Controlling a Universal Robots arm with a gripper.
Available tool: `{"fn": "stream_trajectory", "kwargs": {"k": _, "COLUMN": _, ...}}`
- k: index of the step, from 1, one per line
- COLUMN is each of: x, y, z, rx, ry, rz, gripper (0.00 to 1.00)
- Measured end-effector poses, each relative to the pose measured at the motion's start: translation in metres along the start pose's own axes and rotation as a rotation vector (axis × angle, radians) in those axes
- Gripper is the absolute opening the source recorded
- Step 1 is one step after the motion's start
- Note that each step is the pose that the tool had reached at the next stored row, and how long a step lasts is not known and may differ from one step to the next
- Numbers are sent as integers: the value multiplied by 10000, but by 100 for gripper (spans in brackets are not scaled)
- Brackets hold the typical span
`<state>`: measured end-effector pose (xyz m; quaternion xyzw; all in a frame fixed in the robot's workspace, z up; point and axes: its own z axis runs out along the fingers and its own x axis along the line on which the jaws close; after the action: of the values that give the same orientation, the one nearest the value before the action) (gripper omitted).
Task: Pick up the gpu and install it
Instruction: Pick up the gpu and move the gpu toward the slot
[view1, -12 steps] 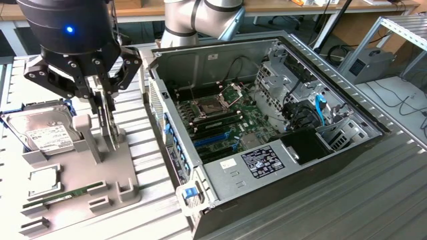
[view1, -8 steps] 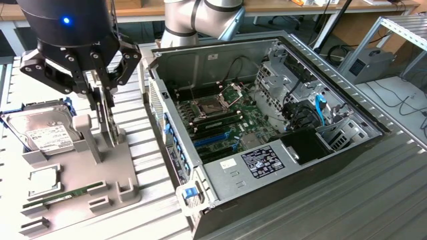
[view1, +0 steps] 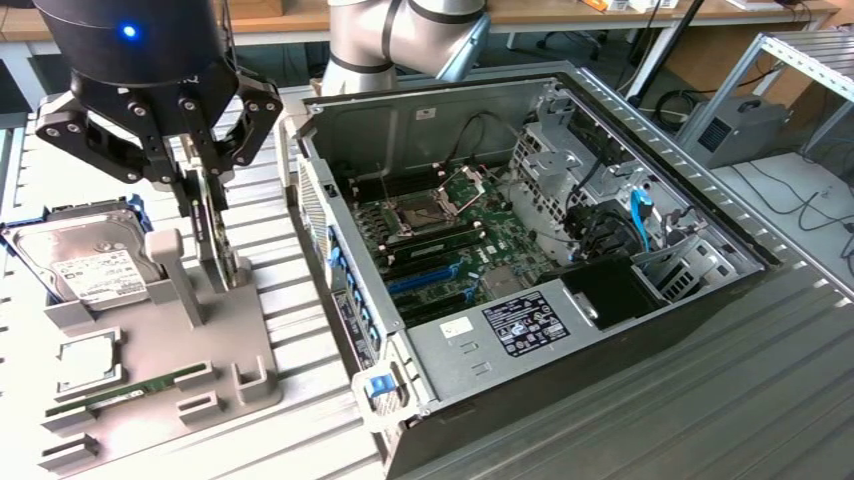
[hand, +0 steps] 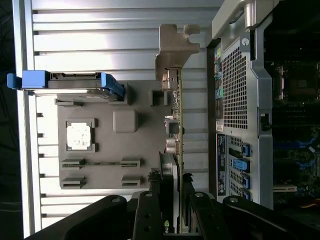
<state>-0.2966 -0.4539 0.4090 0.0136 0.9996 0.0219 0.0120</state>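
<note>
Altogether: one gpu (view1: 214, 235), one hard drive (view1: 87, 265), one CPU (view1: 87, 362) and one RAM stick (view1: 127, 390) on one grey holder (view1: 167, 345), beside one open case (view1: 360, 130). The gpu stands on edge in the holder, showing green board, dark cooler and pale bracket. One gripper (view1: 200, 195) clamps its top edge.

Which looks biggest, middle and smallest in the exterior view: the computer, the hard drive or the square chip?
1. computer, by far the largest.
2. hard drive.
3. square chip, smallest.
Drive and chip sit close together, so that order seems safe.
</note>
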Motion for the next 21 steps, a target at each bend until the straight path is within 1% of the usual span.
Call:
{"fn": "stream_trajectory", "kwargs": {"k": 9, "x": -22, "y": 2, "z": -3, "rx": 2, "ry": 1, "rz": 1, "gripper": 27}}
{"fn": "stream_trajectory", "kwargs": {"k": 15, "x": -47, "y": 7, "z": -90, "rx": 0, "ry": 1, "rz": 0, "gripper": 27}}
{"fn": "stream_trajectory", "kwargs": {"k": 21, "x": -55, "y": 7, "z": -91, "rx": 0, "ry": 1, "rz": 0, "gripper": 27}}
